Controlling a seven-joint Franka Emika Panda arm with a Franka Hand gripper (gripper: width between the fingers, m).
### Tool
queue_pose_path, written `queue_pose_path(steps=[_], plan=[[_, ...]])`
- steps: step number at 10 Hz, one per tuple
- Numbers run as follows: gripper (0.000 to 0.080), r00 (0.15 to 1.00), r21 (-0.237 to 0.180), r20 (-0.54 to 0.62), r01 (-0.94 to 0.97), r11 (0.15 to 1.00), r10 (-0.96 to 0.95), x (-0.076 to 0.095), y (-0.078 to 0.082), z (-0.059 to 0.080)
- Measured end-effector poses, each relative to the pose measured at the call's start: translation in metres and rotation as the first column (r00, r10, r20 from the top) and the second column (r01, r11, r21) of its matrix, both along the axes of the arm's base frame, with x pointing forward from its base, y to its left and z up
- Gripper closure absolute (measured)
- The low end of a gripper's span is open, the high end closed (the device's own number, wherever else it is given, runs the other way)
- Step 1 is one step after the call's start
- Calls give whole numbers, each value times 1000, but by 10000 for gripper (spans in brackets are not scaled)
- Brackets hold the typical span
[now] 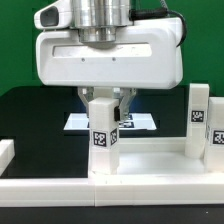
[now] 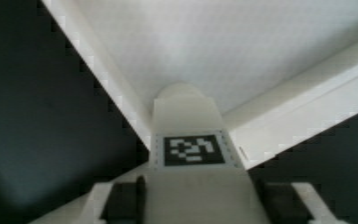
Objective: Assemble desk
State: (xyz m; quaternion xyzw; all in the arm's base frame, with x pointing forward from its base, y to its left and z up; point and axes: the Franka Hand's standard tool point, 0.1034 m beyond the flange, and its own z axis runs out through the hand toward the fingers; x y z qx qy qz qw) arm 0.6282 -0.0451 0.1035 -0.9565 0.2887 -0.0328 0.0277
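My gripper (image 1: 105, 104) is shut on a white block leg (image 1: 101, 138) with a black-white tag and holds it upright over the white rimmed tabletop (image 1: 150, 166) at the front. In the wrist view the leg (image 2: 195, 140) sits between my fingers (image 2: 130, 202), its tip pointing at the tabletop's flat surface (image 2: 211, 50) beside a raised rim. A second tagged leg (image 1: 198, 120) stands upright on the tabletop at the exterior view's right. I cannot tell whether the held leg touches a socket.
The marker board (image 1: 140, 122) lies flat on the black table behind the held leg. A low white bar end (image 1: 5, 152) shows at the exterior view's left edge. A green wall stands behind.
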Motion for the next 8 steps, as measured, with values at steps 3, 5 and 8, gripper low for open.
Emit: queue_pose_path(steps=[3, 5, 8], plan=[[512, 949, 23, -19, 316, 949, -315, 1, 1, 0], [512, 802, 52, -53, 598, 800, -595, 4, 1, 1], [511, 401, 123, -131, 914, 386, -907, 6, 5, -2]])
